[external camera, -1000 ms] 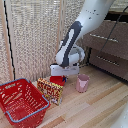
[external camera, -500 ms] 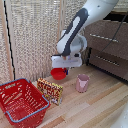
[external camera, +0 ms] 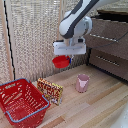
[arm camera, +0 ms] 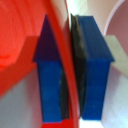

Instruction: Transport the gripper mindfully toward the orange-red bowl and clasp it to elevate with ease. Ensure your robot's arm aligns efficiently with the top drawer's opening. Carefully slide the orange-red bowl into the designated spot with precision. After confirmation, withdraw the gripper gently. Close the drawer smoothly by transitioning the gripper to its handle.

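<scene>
In the exterior view, the orange-red bowl (external camera: 61, 61) is held in the air under the pincer (external camera: 68, 56), above the bench (external camera: 100, 105). In the wrist view, the bowl's rim (arm camera: 66, 75) is clamped between the blue fingertips (arm camera: 94, 70).

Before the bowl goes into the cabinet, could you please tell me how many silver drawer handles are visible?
2. One handle crosses the top drawer, right of the gripper in the exterior view; the other bar sits on the lower drawer. More may lie beyond the frame edge.
</scene>
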